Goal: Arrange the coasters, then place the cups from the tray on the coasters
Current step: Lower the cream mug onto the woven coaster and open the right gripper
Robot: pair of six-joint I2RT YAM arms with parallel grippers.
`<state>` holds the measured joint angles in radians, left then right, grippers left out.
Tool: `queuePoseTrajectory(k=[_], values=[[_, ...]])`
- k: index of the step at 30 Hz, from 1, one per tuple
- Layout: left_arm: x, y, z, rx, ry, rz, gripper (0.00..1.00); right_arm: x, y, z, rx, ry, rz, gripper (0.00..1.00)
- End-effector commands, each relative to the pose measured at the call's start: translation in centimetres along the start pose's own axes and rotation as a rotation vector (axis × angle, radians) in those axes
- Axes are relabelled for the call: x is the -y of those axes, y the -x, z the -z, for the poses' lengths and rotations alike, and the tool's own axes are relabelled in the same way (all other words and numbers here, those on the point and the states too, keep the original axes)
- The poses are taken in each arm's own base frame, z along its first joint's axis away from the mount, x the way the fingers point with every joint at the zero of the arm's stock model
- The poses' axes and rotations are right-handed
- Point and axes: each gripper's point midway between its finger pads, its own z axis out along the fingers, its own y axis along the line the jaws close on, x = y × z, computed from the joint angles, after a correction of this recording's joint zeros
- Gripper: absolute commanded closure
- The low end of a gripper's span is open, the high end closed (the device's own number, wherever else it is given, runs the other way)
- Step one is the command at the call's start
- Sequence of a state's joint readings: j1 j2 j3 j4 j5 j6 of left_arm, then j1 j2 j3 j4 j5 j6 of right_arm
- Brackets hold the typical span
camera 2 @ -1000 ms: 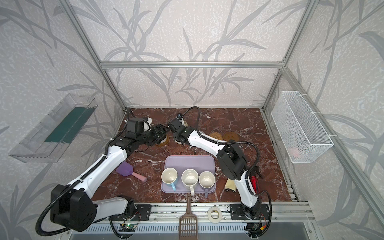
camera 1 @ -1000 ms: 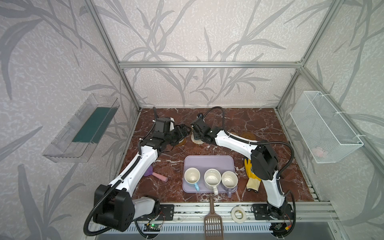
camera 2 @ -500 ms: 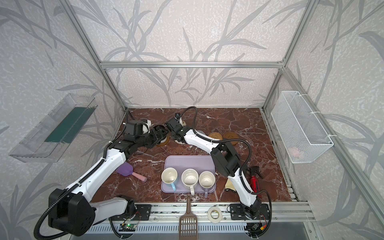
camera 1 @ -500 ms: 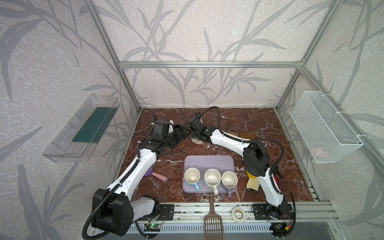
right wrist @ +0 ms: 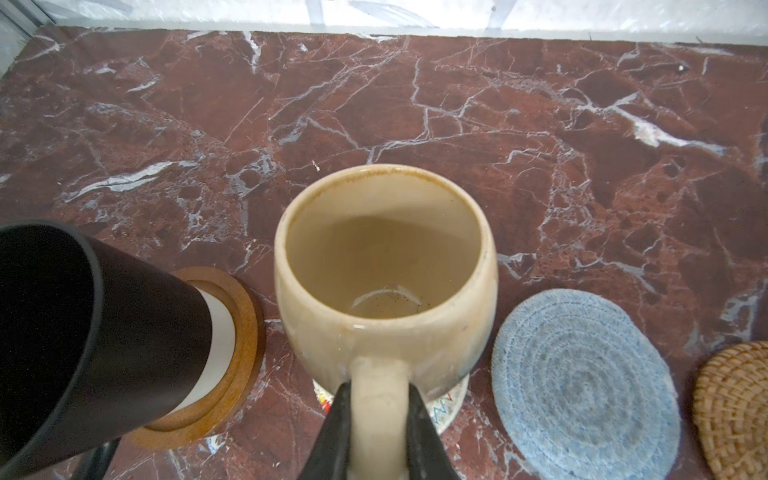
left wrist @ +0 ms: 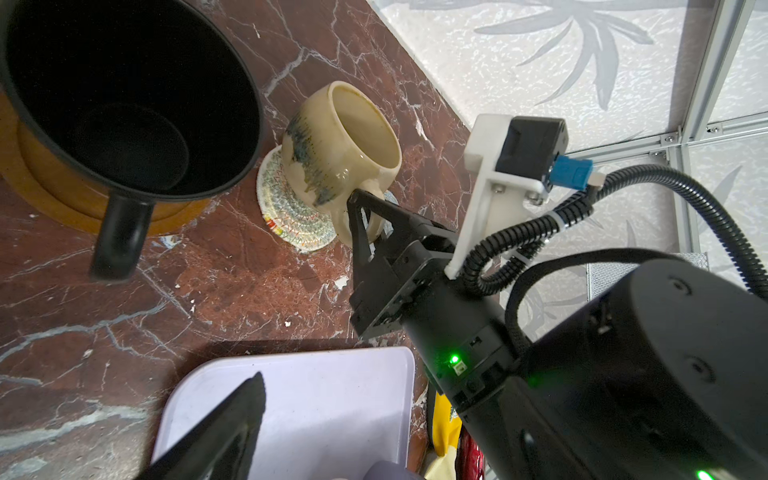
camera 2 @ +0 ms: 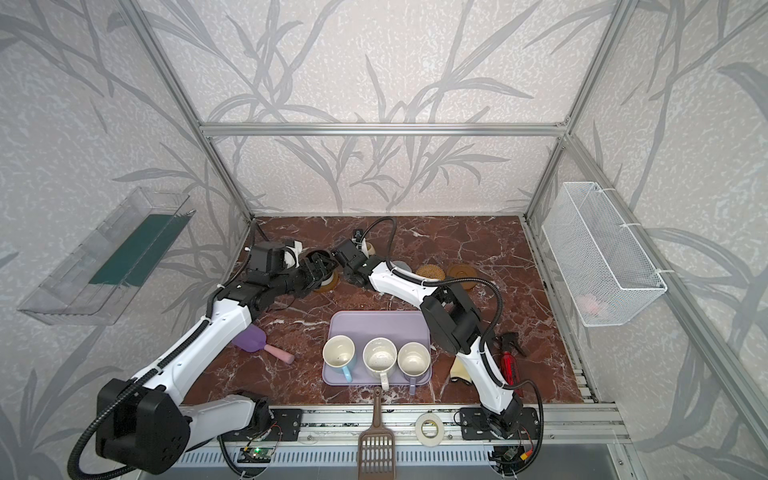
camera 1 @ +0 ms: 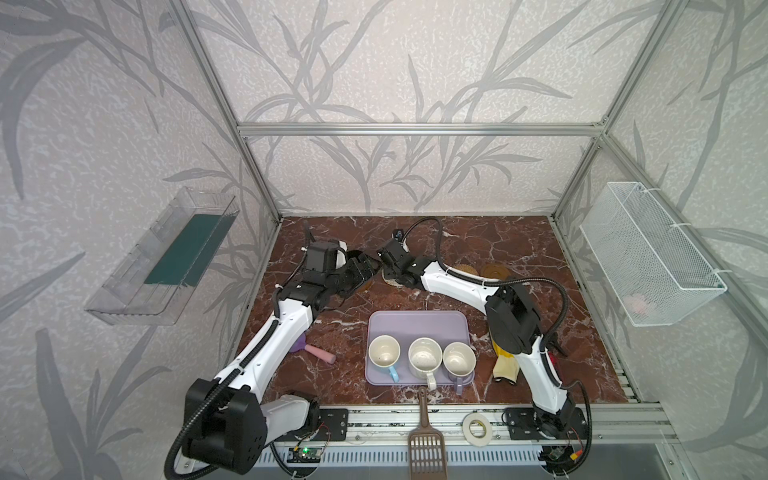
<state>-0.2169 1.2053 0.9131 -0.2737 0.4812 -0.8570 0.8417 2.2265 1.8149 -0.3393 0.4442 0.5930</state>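
Pinching the handle of the beige-yellow cup [right wrist: 386,266] with the right pincer [right wrist: 380,432], one finger pressed on each side of it, out at the far left part of the table [right wrist: 415,104]. Beneath that cup, the cream woven coaster [left wrist: 286,216], with only its edge peeking out in the right wrist view. From the left wrist view, cup leaning a little with its base over the coaster; hard to tell whether fully seated. Just beside it, the black cup [left wrist: 124,95], upright inside the raised rim of an amber-brown coaster [right wrist: 232,332], handle on the side of the tray [camera 1: 415,328]. Left pincer [camera 2: 322,266] spread wide, close by the black cup, with both of its fingers [left wrist: 224,428] in the left wrist view, one above a corner of the tray. On the other side of the beige-yellow cup, in a row and bare: grey-blue woven coaster [right wrist: 582,382], tan rattan coaster [camera 1: 466,269], second amber-brown coaster [camera 1: 494,271]. Along the near edge of the tray, side by side with handles toward the front rail: light blue cup [camera 1: 384,355], cream-white cup [camera 1: 424,358], lavender-grey cup [camera 1: 459,360].
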Motion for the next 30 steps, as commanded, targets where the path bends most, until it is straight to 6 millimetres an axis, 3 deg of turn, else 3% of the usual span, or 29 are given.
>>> queuePoseTrajectory(k=[1,12,18,24,28,30], values=[[0.5,0.2,0.7,0.02,-0.026,0.0,0.09,0.3,0.0,1.4,-0.003,0.005,-0.013,1.0],[0.3,0.1,1.0,0.028,-0.03,0.007,0.09,1.1,-5.3,1.3,-0.092,-0.001,0.033,1.0],[0.0,-0.2,1.1,0.029,-0.029,0.014,0.09,0.6,-5.9,1.6,-0.121,0.03,0.053,0.96],[-0.1,-0.4,1.3,0.028,-0.023,0.013,0.09,0.3,-6.1,1.9,-0.136,0.055,0.066,0.79],[-0.3,-0.5,1.5,0.031,-0.018,0.012,0.09,0.0,-6.1,2.2,-0.143,0.073,0.066,0.77],[-0.4,-0.6,1.6,0.033,-0.012,0.011,0.09,-0.1,-6.2,2.2,-0.147,0.079,0.067,0.66]])
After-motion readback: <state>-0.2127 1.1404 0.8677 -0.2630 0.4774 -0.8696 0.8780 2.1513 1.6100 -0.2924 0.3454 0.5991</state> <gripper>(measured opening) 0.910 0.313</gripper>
